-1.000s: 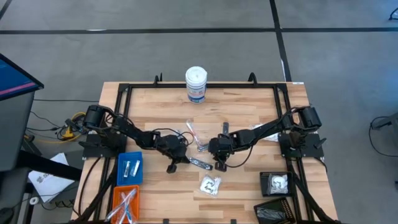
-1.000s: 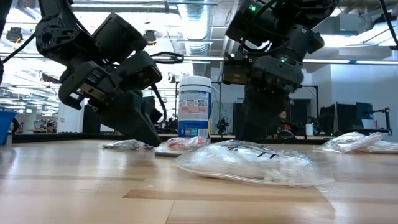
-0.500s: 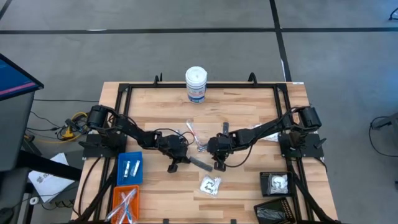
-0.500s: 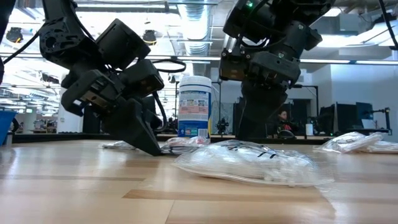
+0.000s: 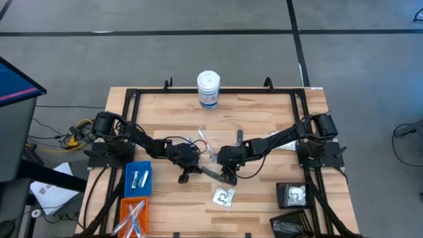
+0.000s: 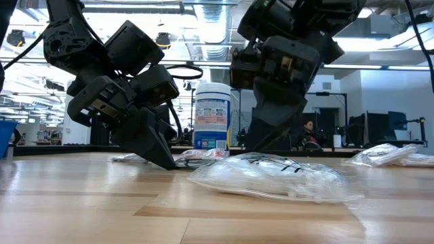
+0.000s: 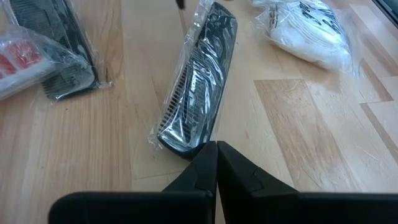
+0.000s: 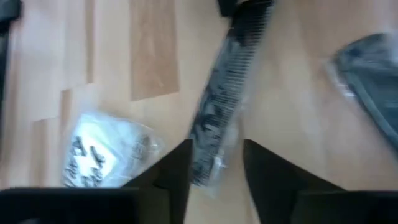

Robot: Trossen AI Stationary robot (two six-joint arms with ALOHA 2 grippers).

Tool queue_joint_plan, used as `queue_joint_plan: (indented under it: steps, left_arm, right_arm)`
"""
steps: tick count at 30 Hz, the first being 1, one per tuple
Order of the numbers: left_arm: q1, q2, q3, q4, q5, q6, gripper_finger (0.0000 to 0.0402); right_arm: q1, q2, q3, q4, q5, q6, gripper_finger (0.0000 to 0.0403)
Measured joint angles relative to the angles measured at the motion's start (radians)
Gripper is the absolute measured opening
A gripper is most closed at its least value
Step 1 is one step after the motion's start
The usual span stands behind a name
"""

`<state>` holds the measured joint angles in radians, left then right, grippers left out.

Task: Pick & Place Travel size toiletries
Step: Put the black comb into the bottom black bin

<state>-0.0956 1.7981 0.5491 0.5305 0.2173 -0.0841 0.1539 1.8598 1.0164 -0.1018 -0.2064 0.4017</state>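
Nearest us on the wooden worktop (image 6: 81, 203), a clear crinkly packet with white contents (image 6: 274, 179) lies untouched. In the high view it rests just below the two arms, which meet at mid-table.

Behind it, our left claw (image 5: 184, 177) is clenched tight. In the left wrist view its joined fingertips press against one end of a black comb sealed in clear film (image 7: 198, 104). We judge this to be a pinning hold, keeping the comb steady on the wood.

Our right claw (image 8: 214, 163) hovers over the same comb with its fingers parted on either side of it. They are released, gripping nothing yet.

A second wrapped black comb (image 7: 53, 53) lies just beside the first. Farther back stands the tall white canister with a blue label (image 5: 208, 88).

Against the picture from a second ago, the right claw has shifted toward the left one and opened wider. The comb between them has swung to a steeper slant, while the left claw stays shut in much the same spot.

At the near left corner, the blue bin (image 5: 138, 179) already holds small tubes.
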Motion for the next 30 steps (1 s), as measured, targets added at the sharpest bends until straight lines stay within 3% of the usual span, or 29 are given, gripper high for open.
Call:
queue_joint_plan:
  steps: [8,14,20,30]
  left_arm:
    - [0.000,0.000,0.000,-0.002,-0.003,0.000,0.0000]
    - [0.000,0.000,-0.001,-0.004,-0.004,0.006,0.0000]
    - [0.000,0.002,-0.001,0.004,-0.005,0.019,0.0000]
    - [0.000,0.002,0.000,0.017,-0.072,0.020,0.0000]
  right_arm:
    - [-0.033,0.050,0.001,0.037,-0.013,0.038,0.0295]
    - [-0.037,0.057,0.001,0.090,-0.033,0.044,0.0362]
    - [-0.030,0.062,-0.001,0.159,-0.036,0.044,0.0362]
    - [-0.024,0.062,-0.001,0.113,-0.029,0.041,0.0302]
